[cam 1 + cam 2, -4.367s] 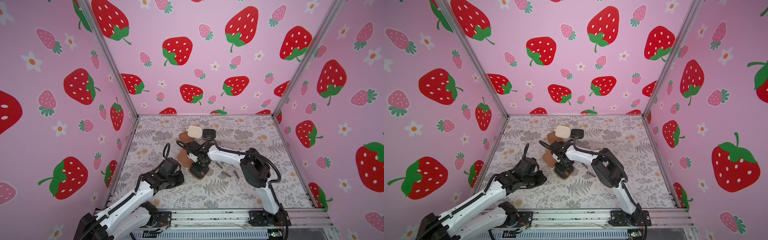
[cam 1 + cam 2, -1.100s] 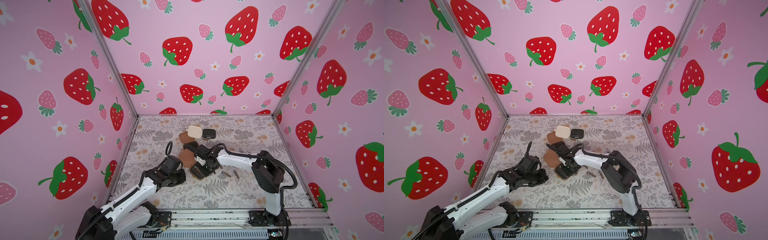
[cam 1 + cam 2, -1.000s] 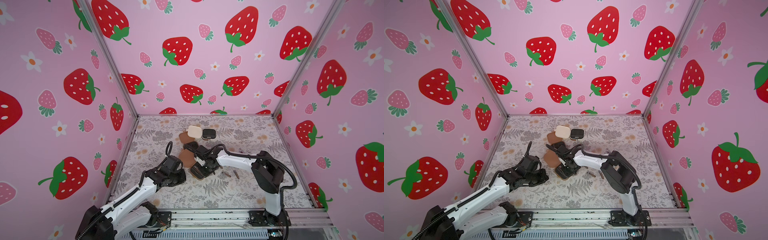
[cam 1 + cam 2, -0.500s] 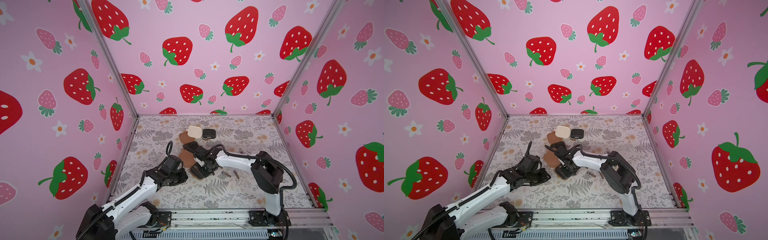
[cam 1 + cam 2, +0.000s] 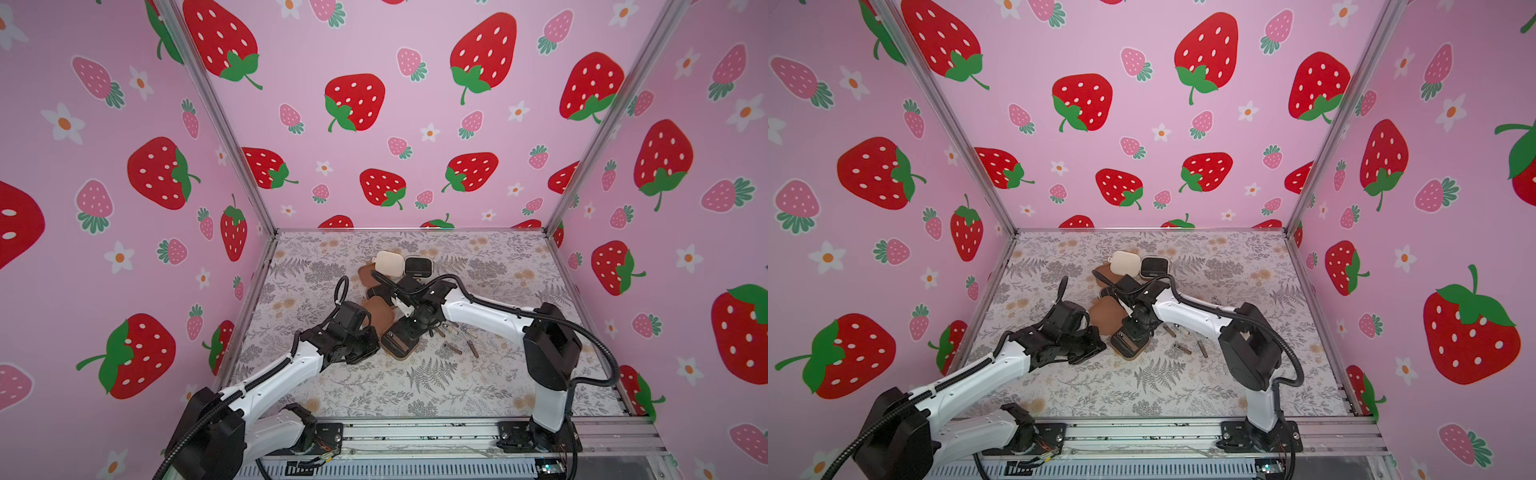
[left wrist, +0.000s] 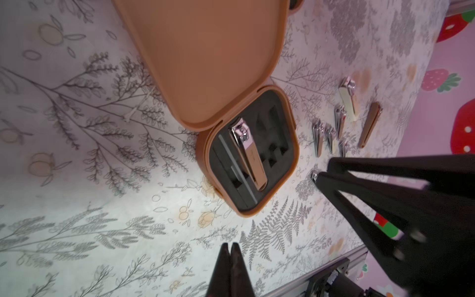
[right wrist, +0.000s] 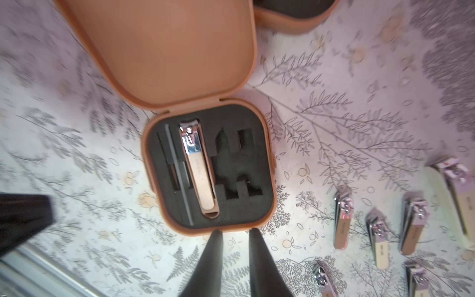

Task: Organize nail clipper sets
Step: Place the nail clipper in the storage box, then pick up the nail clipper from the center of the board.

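Right wrist: brown case (image 7: pixel 236 167) open; just ahead of right gripper (image 7: pixel 235 231)

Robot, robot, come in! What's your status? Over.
Left gripper shut, empty. Right gripper slightly open, empty, by the open brown case. One clipper seated inside. Loose clippers beside it.

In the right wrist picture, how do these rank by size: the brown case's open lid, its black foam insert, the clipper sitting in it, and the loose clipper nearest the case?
1. open lid, though cropped and maybe nearer the camera
2. black foam insert
3. seated clipper
4. loose clipper, clearly smallest
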